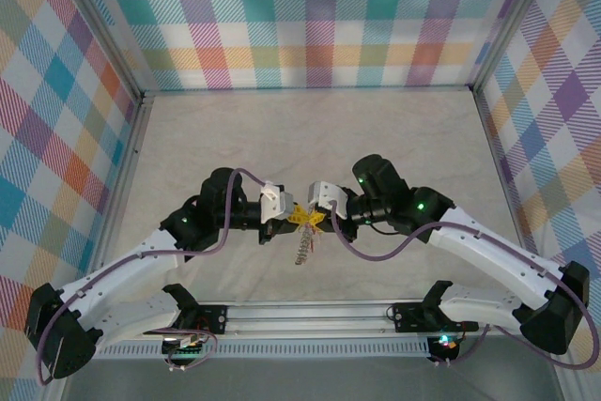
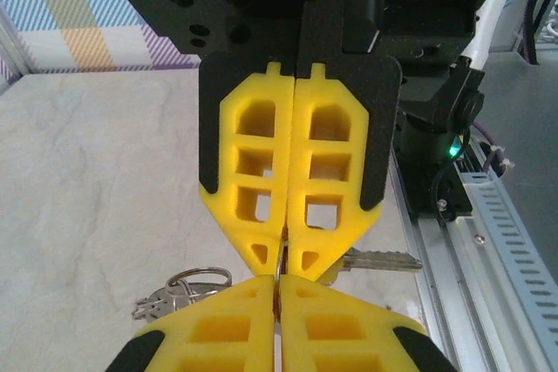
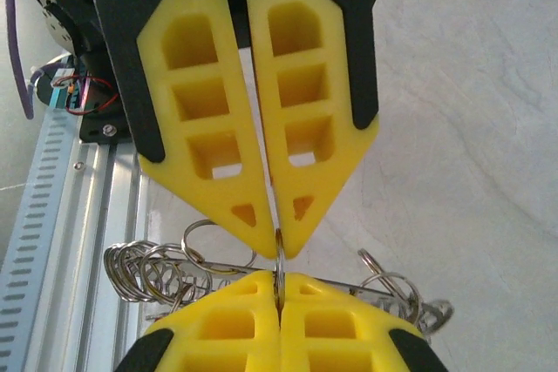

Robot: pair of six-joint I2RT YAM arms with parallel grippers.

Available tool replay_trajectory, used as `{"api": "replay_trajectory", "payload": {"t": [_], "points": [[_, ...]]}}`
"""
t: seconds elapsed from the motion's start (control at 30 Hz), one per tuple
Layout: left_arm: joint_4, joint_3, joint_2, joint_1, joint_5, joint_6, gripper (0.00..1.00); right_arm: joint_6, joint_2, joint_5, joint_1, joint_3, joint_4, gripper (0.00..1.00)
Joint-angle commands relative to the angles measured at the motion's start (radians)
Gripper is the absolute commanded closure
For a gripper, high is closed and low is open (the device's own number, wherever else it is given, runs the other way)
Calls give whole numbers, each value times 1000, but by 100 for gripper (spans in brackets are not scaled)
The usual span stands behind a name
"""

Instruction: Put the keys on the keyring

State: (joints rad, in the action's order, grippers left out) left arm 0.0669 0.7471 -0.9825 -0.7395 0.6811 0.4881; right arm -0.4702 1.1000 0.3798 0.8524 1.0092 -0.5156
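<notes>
The left claw and right claw meet tip to tip, both pinched shut on a thin loop of the keyring, whose chain dangles below them. Threading seems in hand, and the next move calls for parting the coil and sliding a key on. The left wrist view shows a silver key just beside the right claw's tip, while the right wrist view shows the keyring's loops bunched either side of its claw.

The left gripper and right gripper meet tip to tip above the surface, the keyring clamped between both. From the left gripper's tips, a key sticks out rightward, a bunch of rings leftward.
</notes>
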Motion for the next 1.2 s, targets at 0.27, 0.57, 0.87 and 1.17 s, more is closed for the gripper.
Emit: {"api": "replay_trajectory", "payload": {"t": [0.27,0.57,0.87,1.17], "points": [[188,125,-52,-8,60,150,84,-47,15,3,-3,63,-74,100],[231,164,-108,-7,111,135,84,-9,3,11,-3,49,-26,100],[203,182,-149,-8,179,133,84,-1,-7,-6,-2,55,-16,100],[272,195,-164,-8,183,166,84,-19,-7,-25,-3,88,-51,100]]}}
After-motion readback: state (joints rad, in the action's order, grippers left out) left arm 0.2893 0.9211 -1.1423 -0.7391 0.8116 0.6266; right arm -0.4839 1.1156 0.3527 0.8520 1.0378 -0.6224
